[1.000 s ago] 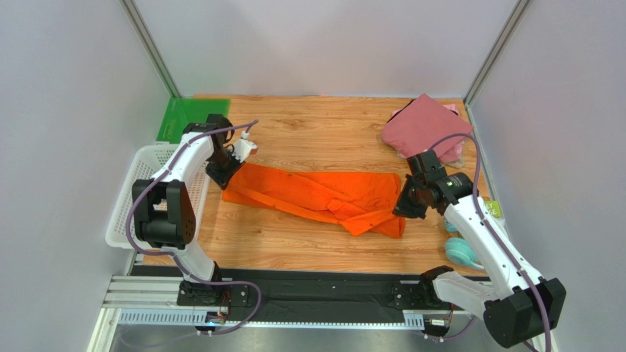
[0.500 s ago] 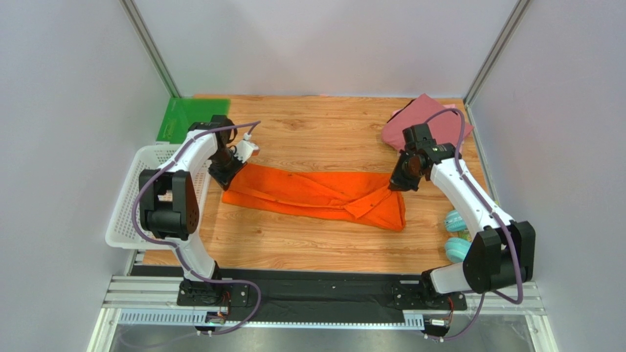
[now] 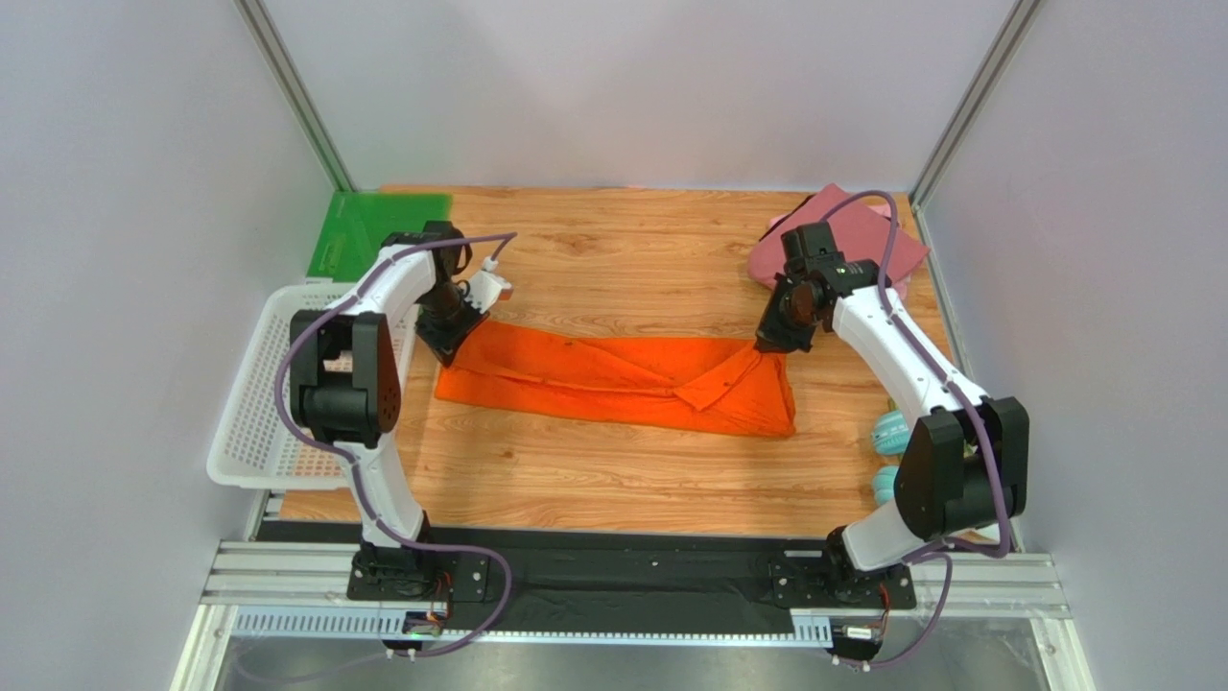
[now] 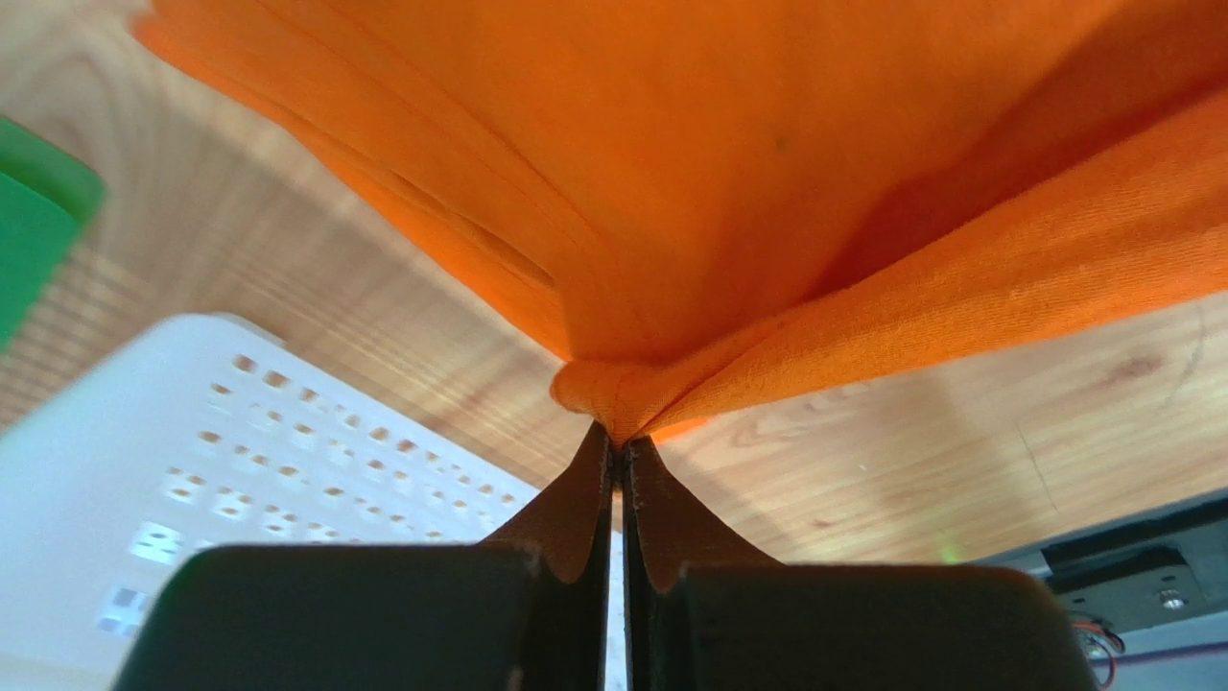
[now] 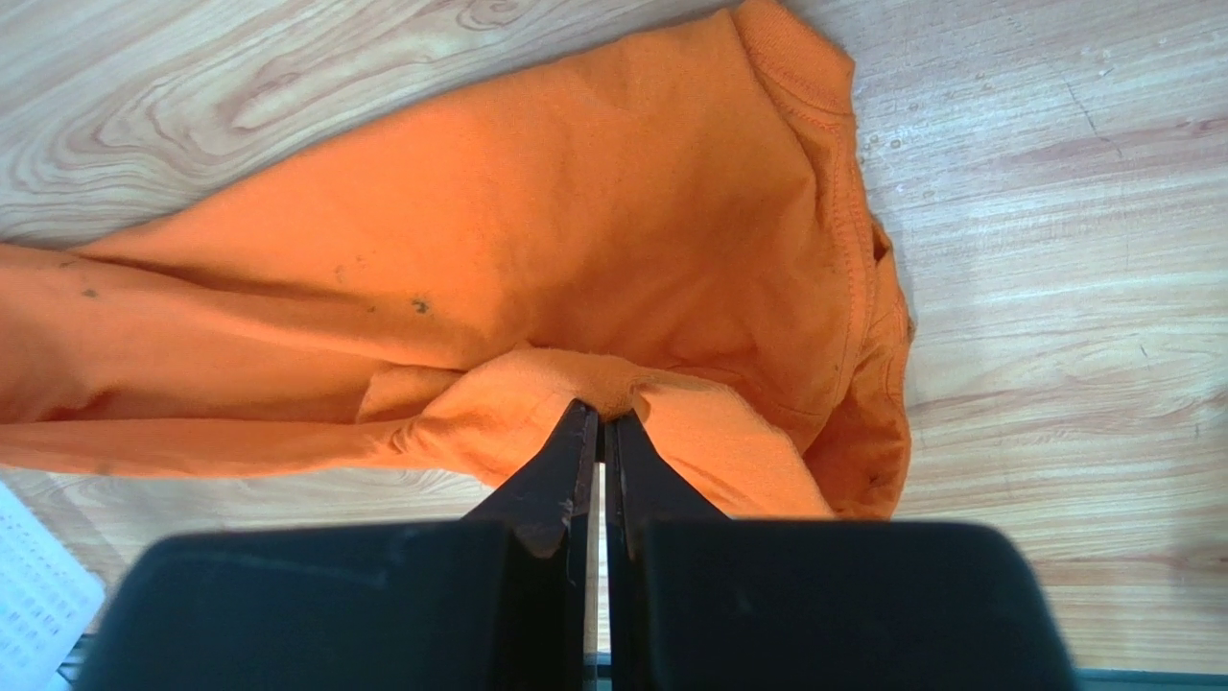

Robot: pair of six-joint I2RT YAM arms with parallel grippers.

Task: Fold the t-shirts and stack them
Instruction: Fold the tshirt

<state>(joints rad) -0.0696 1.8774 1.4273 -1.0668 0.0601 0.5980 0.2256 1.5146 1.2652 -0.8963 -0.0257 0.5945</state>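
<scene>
- overhead, one bright orange cloth t-shirt (image 3: pixel 620 377) lies in a long band mid-table; the left gripper (image 3: pixel 459 334) pinches its left end and the right gripper (image 3: pixel 766 343) its right end.
- one folded maroon-red cloth t-shirt (image 3: pixel 865 238) sits in the far right corner; one white plastic mesh basket (image 3: pixel 260 389) and one flat green plastic sheet (image 3: pixel 346 231) lie by the left edge.
- left wrist: jaws clamped tight on a bunched orange fold (image 4: pixel 750 159), with the basket (image 4: pixel 216 446) beside it.
- right wrist: jaws clamped tight on an orange fold (image 5: pixel 577 274) lifted off the wood.

You can pass over the bare wooden tabletop (image 3: pixel 606 482) on either side of the orange cloth t-shirt (image 3: pixel 606 372). A white plastic mesh basket (image 3: pixel 252 418) blocks your left. A folded maroon-red shirt (image 3: pixel 894 245) fills the far right.
</scene>
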